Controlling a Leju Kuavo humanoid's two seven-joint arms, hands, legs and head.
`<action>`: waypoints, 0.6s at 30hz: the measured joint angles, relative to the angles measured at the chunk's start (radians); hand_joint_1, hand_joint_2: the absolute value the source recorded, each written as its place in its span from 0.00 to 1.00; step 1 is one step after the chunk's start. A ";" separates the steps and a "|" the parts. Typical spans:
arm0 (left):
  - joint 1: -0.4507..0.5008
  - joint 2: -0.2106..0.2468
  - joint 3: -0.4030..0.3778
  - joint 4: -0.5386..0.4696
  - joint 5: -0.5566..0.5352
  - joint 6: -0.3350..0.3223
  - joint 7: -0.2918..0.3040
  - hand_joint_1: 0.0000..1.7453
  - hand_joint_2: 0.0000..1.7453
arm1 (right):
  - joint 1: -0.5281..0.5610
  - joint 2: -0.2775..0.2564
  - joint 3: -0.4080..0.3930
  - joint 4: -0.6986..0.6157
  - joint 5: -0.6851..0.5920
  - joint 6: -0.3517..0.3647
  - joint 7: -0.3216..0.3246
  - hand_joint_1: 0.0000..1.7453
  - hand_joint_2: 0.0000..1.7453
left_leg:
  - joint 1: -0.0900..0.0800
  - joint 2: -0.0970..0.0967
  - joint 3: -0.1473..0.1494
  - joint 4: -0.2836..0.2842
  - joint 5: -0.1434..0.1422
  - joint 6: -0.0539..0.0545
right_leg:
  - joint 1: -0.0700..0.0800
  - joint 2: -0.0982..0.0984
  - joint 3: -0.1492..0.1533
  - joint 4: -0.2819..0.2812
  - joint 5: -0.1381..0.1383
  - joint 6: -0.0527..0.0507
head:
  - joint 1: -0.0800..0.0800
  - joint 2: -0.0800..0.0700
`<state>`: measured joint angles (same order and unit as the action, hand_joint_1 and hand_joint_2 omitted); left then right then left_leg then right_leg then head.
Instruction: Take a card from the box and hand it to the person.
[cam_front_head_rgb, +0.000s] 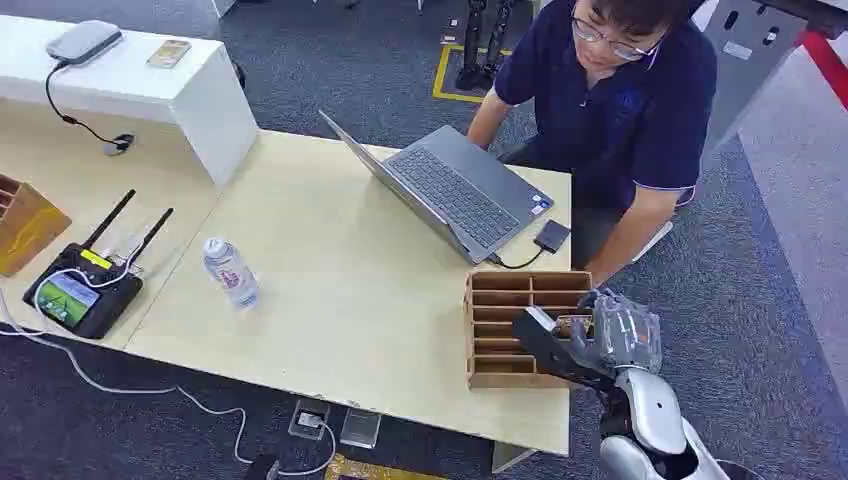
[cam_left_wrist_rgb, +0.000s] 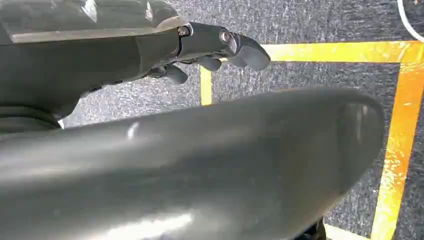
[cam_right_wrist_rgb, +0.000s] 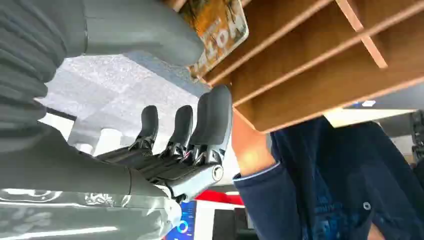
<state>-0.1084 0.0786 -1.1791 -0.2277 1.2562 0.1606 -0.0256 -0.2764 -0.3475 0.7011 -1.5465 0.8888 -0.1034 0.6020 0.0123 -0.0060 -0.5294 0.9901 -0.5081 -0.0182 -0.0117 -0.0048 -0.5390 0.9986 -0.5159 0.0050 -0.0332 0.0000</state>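
Note:
A wooden box (cam_front_head_rgb: 500, 330) with several slots stands at the table's right front corner. My right hand (cam_front_head_rgb: 615, 335) is at the box's right side. A card (cam_front_head_rgb: 573, 324) with an orange and yellow print (cam_right_wrist_rgb: 220, 25) sticks out of a slot there. The thick thumb (cam_right_wrist_rgb: 145, 30) lies over the card's face, and the dark fingertips (cam_right_wrist_rgb: 217, 100) sit just under its edge, but the hand has not yet closed on it. The person (cam_front_head_rgb: 620, 110) in a dark blue shirt sits behind the box, with a forearm (cam_front_head_rgb: 625, 245) close to it. My left hand (cam_left_wrist_rgb: 215, 47) hangs over the carpet, loosely curled and holding nothing.
An open laptop (cam_front_head_rgb: 450, 190) with a small dark drive (cam_front_head_rgb: 552, 236) stands behind the box. A water bottle (cam_front_head_rgb: 231, 272) lies mid-table, with a black remote controller and another wooden box (cam_front_head_rgb: 25, 225) at the left. The table edge (cam_front_head_rgb: 400, 405) runs just before me.

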 joint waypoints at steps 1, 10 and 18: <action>0.000 0.000 0.000 0.000 0.000 -0.002 -0.001 0.00 0.00 | 0.003 0.000 -0.001 -0.002 0.000 0.005 0.000 0.57 1.00 | 0.000 0.000 0.000 0.000 0.000 0.000 | 0.000 0.000 0.000 0.000 0.000 0.000 | 0.000 0.000; 0.000 0.002 0.000 0.000 -0.001 -0.006 -0.003 0.00 0.00 | 0.014 0.001 0.003 0.001 -0.015 0.024 -0.021 0.57 1.00 | 0.000 0.000 0.000 0.000 0.000 0.000 | 0.000 0.000 0.000 0.000 0.000 0.000 | 0.000 0.000; 0.000 0.004 0.000 0.000 -0.001 -0.014 -0.003 0.00 0.00 | 0.012 0.004 0.008 0.005 -0.013 0.019 -0.032 0.59 1.00 | 0.000 0.000 0.000 0.000 0.000 0.000 | 0.000 0.000 0.000 0.000 0.000 0.000 | 0.000 0.000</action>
<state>-0.1085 0.0828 -1.1791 -0.2277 1.2554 0.1465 -0.0282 -0.2644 -0.3433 0.7088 -1.5412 0.8759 -0.0847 0.5699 0.0123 -0.0060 -0.5295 0.9901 -0.5081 -0.0182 -0.0117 -0.0049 -0.5389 0.9986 -0.5159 0.0050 -0.0336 0.0000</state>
